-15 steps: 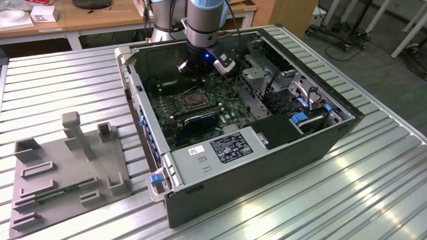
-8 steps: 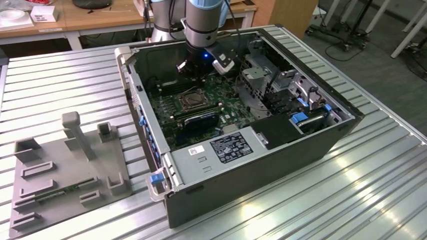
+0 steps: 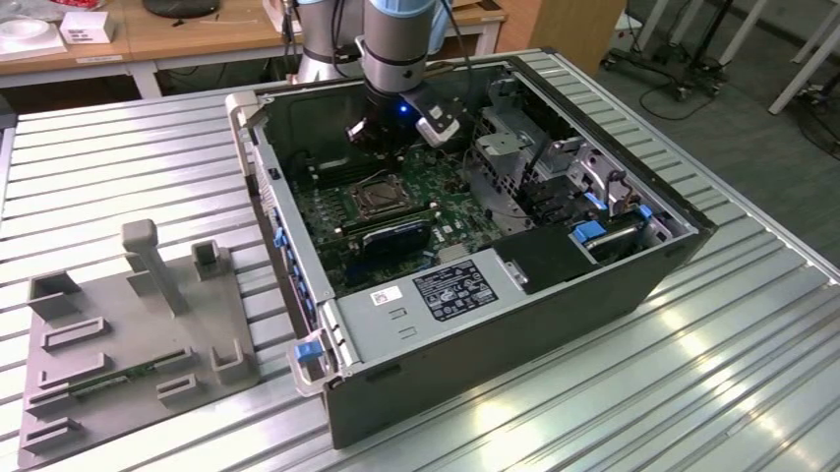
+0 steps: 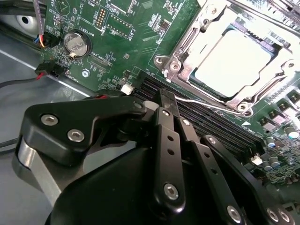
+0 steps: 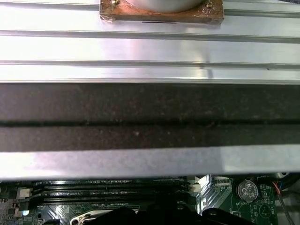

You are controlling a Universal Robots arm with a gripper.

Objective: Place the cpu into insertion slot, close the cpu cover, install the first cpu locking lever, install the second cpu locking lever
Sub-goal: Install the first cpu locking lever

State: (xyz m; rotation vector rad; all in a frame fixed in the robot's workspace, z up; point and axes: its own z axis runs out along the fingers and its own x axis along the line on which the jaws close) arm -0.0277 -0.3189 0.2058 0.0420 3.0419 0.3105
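Cpu (image 4: 234, 61): small flat square chip with a pale silver top, lying flat in the insertion slot (image 3: 373, 196), a small square socket set into the green circuit board (image 4: 117, 42). Cpu cover (image 4: 199, 33): thin bright metal frame, lowered flat around the chip so that the silver top shows through its square window. Locking lever (image 4: 206, 102): thin silver wire rod lying low along one edge of the socket; whether it is latched cannot be told.

The cpu (image 4: 232, 63) has a dull pale metal top; the cpu cover (image 4: 190, 44) is shiny bare metal.
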